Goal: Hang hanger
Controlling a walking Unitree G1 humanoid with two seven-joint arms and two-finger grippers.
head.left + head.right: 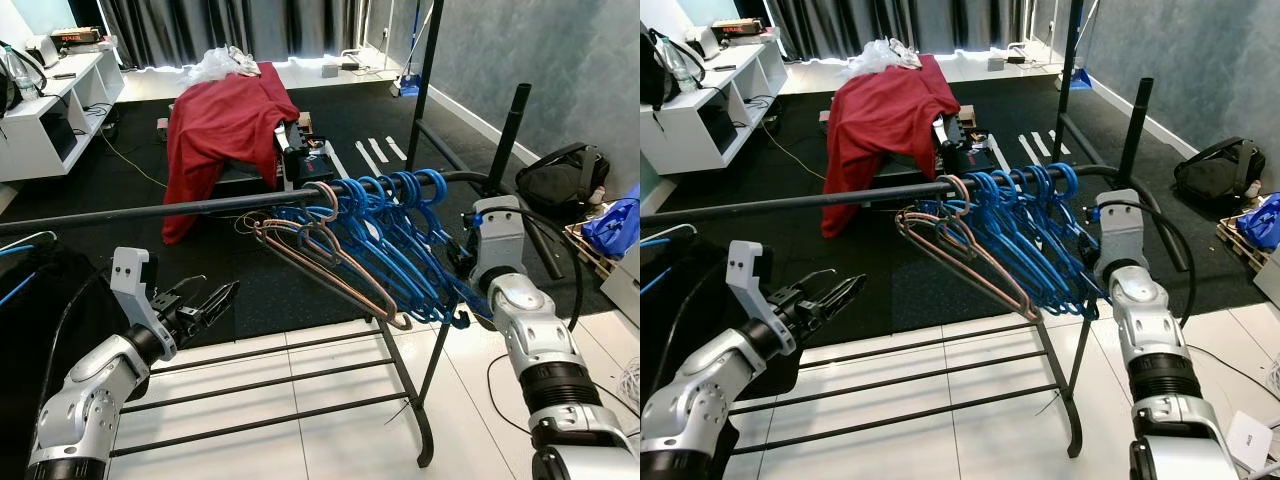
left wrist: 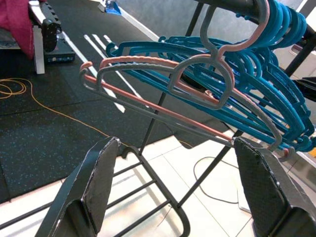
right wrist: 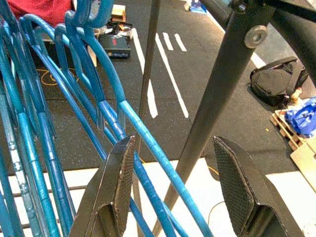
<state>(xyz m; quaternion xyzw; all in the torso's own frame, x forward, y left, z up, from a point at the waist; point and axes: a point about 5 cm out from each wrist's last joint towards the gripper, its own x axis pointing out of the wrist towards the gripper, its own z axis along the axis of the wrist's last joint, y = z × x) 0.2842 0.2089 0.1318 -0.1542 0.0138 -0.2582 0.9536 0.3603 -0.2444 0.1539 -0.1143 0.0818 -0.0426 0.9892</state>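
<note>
A black rail (image 1: 180, 208) of a clothes rack runs across in front of the robot, and a pink and grey hanger (image 1: 325, 250) hangs from it by its hook, at the left end of a tight bunch of blue hangers (image 1: 400, 235).

The left claw (image 1: 205, 303) is held up below the rail, left of the pink hanger and apart from it. Its two black fingers (image 2: 101, 185) are spread wide and hold nothing; in the left wrist view the pink hanger hangs ahead of them, clear of both pads.

The right claw (image 3: 175, 185) sits at the right end of the bunch, near the rack's upright post (image 3: 217, 94). Its fingers are open too, with nothing gripped; in the right wrist view one blue hanger arm (image 3: 148, 148) runs down past the inner face of one finger, very near it, though I cannot tell if they touch.

Behind the rack, a red cloth (image 1: 225, 125) is draped over something on the dark floor (image 1: 120, 190), and a black bag (image 1: 560, 175) lies by the wall.
</note>
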